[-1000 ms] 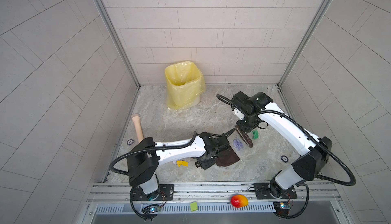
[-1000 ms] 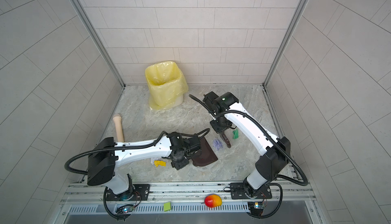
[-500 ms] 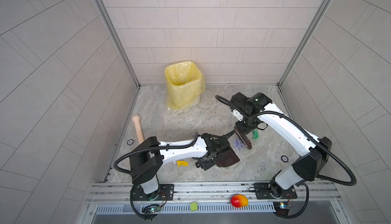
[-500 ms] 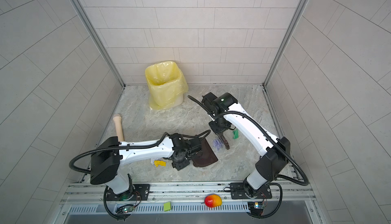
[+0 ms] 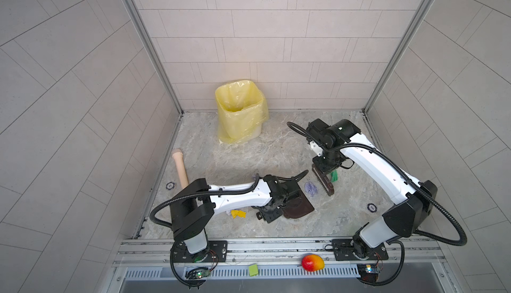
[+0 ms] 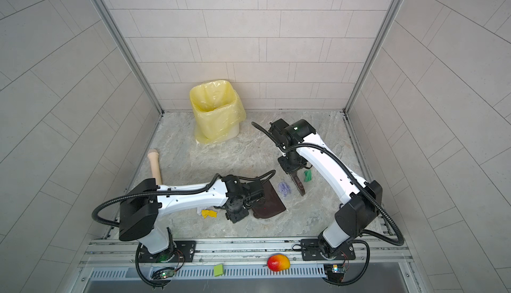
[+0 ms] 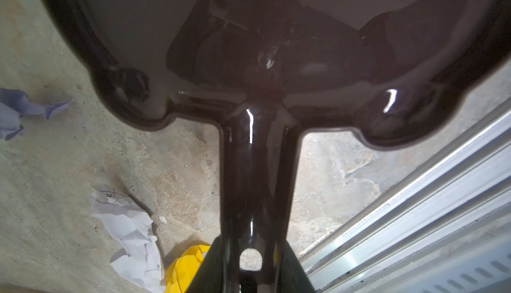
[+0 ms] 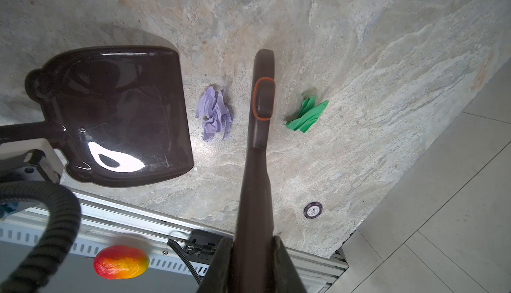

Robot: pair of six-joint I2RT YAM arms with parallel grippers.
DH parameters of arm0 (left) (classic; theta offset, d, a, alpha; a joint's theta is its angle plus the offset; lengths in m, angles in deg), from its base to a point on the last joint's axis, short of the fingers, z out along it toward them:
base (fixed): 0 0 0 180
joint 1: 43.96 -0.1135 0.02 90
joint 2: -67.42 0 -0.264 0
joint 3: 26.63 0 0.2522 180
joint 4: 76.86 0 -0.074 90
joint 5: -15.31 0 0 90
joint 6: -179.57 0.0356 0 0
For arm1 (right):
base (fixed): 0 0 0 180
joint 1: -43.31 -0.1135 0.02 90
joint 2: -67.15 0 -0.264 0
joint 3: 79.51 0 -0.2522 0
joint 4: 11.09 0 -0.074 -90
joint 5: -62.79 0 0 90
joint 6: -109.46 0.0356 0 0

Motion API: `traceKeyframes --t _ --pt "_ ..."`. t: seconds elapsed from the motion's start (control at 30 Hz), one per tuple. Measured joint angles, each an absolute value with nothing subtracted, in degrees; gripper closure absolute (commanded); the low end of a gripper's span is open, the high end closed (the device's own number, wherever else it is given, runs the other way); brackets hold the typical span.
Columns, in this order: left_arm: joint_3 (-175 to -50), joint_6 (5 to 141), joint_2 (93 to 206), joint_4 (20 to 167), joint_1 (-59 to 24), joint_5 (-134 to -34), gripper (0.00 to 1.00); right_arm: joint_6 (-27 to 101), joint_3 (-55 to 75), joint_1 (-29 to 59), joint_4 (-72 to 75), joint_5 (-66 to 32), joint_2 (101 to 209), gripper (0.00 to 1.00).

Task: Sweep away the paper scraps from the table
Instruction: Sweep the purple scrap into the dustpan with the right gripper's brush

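Note:
On the table [image 5: 249,161] my left gripper [image 5: 279,203] is shut on the handle of a dark brown dustpan [image 5: 297,207], whose pan lies flat. The handle [image 7: 254,181] runs between the jaws of this gripper [image 7: 250,272]. My right gripper [image 5: 327,164] is shut on a dark brown brush [image 5: 323,185] with its head down on the table. A lavender paper scrap [image 5: 311,188] lies between the dustpan's lip and the brush. A green scrap [image 5: 334,177] lies on the brush's other side. Yellow [image 6: 208,213] and white [image 6: 200,210] scraps lie beside the left arm.
A bin lined with a yellow bag [image 5: 239,112] stands at the back. A wooden pin [image 5: 181,170] leans at the left wall. Two poker chips [image 5: 170,186] [image 5: 372,207] lie near the side edges. On the front rail sit a mango [image 5: 312,262] and a lime note [image 5: 253,269].
My left arm's elbow has shifted slightly to the right. The dustpan, the brush and the scraps lie about where they were.

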State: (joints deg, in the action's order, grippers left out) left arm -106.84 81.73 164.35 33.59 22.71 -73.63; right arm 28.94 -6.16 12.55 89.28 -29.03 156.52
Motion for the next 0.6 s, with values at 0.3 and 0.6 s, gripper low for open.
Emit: traceKeyframes --t 0.3,0.6 --pt "-106.8 81.7 164.6 33.7 22.7 -73.6 1.00 30.0 -4.7 9.4 88.6 -25.7 155.6 1.00" --pt "-106.6 81.7 164.9 34.1 22.7 -73.6 1.00 33.5 -4.2 5.4 86.6 -18.2 152.4 1.00"
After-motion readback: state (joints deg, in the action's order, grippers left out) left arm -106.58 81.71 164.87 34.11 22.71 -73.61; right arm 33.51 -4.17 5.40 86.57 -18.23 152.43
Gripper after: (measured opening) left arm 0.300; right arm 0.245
